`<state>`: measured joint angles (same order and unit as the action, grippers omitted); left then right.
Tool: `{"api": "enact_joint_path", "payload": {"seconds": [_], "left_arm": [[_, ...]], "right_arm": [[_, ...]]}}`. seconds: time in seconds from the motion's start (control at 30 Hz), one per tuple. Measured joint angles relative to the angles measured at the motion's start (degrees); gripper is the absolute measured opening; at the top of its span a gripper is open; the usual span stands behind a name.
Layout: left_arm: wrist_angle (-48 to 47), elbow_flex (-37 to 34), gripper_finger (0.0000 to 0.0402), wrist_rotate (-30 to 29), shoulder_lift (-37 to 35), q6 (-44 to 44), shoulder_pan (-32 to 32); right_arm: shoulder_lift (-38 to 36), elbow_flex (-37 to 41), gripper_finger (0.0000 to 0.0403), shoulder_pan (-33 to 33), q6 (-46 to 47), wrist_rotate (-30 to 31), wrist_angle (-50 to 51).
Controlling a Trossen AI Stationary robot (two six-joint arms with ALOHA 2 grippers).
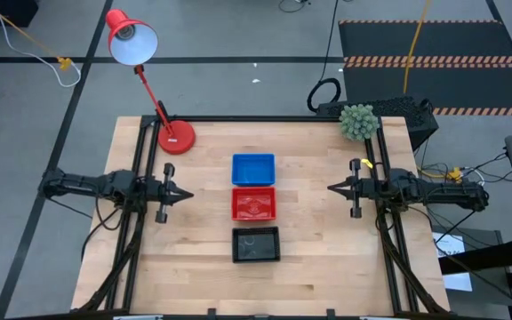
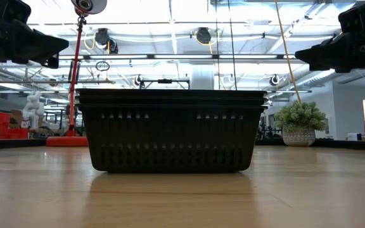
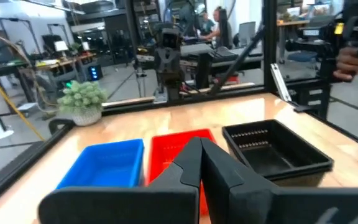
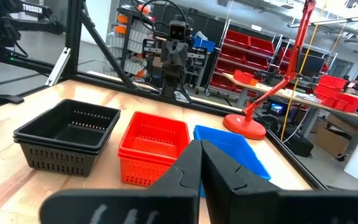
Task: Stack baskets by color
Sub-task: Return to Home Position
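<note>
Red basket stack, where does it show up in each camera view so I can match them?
High view: red stack, central, between the blue stack and the black stack.
Low view: not visible; the black stack fills the middle.
Left wrist view: red stack, centre.
Right wrist view: red stack, centre.
Shared landmark: the black stack, in all four views.

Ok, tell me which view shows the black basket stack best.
The right wrist view: the black basket stack shows layered rims and its inside. The low view gives only its side, the high view only its top, the left wrist view hides its base.
</note>
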<state>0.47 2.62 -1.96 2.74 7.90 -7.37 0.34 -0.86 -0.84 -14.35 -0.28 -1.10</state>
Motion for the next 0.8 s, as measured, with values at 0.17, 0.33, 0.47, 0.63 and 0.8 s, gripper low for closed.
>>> {"api": "enact_joint_path", "payload": {"seconds": [0.17, 0.33, 0.47, 0.63, 0.8], "left_arm": [[-2.43, 0.06, 0.0008, -0.03, -2.6, -0.52, 1.22], [-1.5, -0.4, 0.0005, 1.32, -2.6, 0.25, 1.83], [0.91, -2.06, 0.0007, 2.37, -2.53, 0.52, 2.14], [0.76, -2.06, 0.0006, 3.48, -2.46, 0.87, 2.23], [0.7, -2.06, 0.0003, 3.46, -2.46, 2.44, 2.51]], "right_arm": [[0.02, 0.0, 0.0, 0.0, 0.07, 0.08, -0.45], [0.04, 0.0, 0.0, 0.0, 0.09, 0.19, -0.67], [0.04, 0.0, 0.0, 0.0, 0.1, 0.21, -0.7], [0.04, 0.0, 0.0, 0.0, 0.11, 0.21, -0.72], [0.04, 0.0, 0.0, 0.0, 0.11, 0.21, -0.74]]}}
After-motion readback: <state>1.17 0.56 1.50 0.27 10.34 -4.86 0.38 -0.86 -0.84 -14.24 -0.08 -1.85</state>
